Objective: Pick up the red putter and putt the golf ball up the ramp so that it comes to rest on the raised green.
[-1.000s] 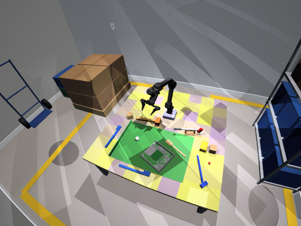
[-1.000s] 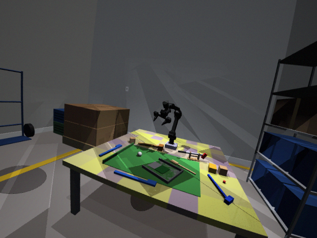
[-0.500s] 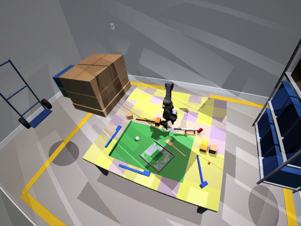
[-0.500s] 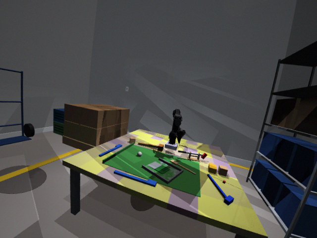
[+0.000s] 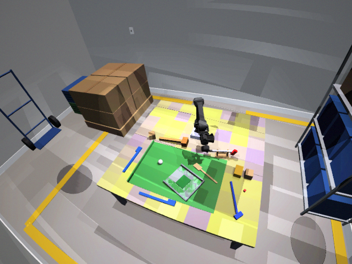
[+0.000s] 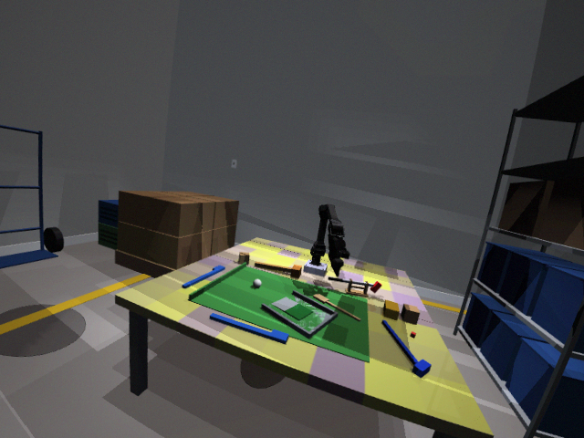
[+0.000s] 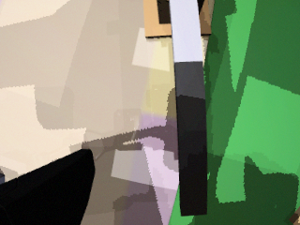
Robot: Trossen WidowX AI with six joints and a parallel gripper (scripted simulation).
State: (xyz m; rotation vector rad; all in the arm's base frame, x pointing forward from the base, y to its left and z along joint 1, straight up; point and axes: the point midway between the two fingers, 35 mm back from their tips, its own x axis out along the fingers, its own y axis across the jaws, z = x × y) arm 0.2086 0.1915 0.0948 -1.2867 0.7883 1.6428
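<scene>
The arm (image 5: 199, 119) is folding down over the far side of the table (image 5: 241, 227), and its gripper (image 5: 205, 142) is hanging with jaws wide apart, holding nothing, just above the dark grip end of the putter (image 5: 220, 150). The putter is lying across a small wooden stand (image 5: 222, 154) just off the mat's far right corner, its red head (image 5: 234, 151) pointing right and its grip pointing left toward the arm's base. From the wrist, the putter's (image 7: 187, 88) shaft is running pale at the top and dark lower down, right along the mat's (image 7: 262, 119) edge, with one finger (image 7: 44, 213) showing as a dark wedge at lower left.

The ball (image 5: 160, 161) is sitting on the green mat (image 5: 147, 173), well left of the putter. The raised green (image 5: 182, 181) is standing inside a grey frame near the mat's middle, to the right of the ball and nearer. A wooden paddle (image 5: 203, 171) is lying just beside the frame on its right.
</scene>
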